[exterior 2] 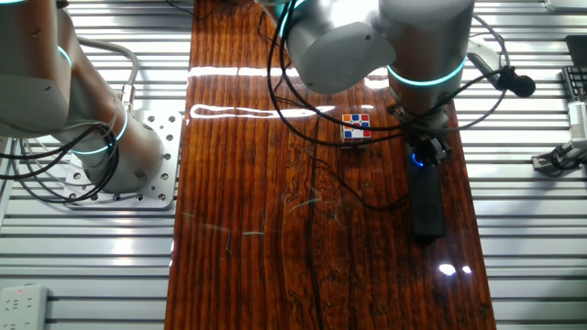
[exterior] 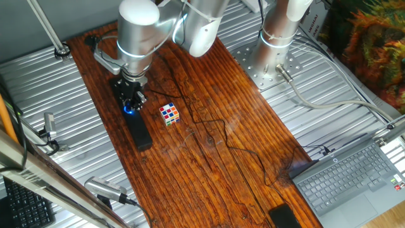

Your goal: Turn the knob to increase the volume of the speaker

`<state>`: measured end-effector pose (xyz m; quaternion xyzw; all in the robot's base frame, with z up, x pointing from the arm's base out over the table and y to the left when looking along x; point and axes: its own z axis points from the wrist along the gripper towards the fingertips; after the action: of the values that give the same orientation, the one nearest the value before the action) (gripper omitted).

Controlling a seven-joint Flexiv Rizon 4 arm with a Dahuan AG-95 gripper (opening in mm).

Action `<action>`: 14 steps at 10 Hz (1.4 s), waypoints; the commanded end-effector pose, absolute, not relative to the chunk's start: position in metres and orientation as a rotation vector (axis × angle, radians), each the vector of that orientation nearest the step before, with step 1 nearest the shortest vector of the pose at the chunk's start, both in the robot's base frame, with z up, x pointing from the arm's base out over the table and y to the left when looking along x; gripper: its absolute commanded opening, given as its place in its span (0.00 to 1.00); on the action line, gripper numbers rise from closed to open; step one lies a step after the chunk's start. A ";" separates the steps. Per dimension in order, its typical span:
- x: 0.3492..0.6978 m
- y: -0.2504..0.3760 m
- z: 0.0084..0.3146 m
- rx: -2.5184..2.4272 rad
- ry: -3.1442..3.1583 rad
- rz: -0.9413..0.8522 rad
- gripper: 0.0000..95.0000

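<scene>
The speaker (exterior: pixel 140 132) is a long matte black bar lying on the wooden table (exterior: pixel 209 158); it also shows in the other fixed view (exterior 2: pixel 427 206). Its knob (exterior: pixel 130 108) glows blue near the bar's middle and is mostly covered by the gripper; the blue glow also shows in the other fixed view (exterior 2: pixel 419 159). My gripper (exterior: pixel 132 103) comes straight down onto the knob, its black fingers (exterior: pixel 137 98) standing on either side of it. It also shows in the other fixed view (exterior 2: pixel 426 151). Whether the fingers press the knob is hidden.
A multicoloured puzzle cube (exterior: pixel 169 114) sits just right of the speaker, also in the other fixed view (exterior 2: pixel 356 126). A thin black cable (exterior: pixel 215 126) snakes across the wood. A laptop (exterior: pixel 354 177) and a small black device (exterior: pixel 283 215) lie at the near right. The arm's base plate (exterior: pixel 266 66) is at the back.
</scene>
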<state>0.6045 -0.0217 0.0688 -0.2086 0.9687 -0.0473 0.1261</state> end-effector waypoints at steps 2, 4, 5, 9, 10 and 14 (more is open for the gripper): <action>0.605 -0.022 0.068 -0.544 2.832 -0.059 0.00; 0.605 -0.022 0.068 -0.522 2.836 -0.092 0.00; 0.605 -0.022 0.068 -0.519 2.838 -0.096 0.00; 0.605 -0.022 0.068 -0.498 2.840 -0.087 0.00; 0.605 -0.022 0.068 -0.485 2.840 -0.068 0.00; 0.606 -0.022 0.068 -0.432 2.849 -0.113 0.00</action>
<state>0.6078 -0.0173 0.0680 -0.1516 0.9800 -0.0254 0.1267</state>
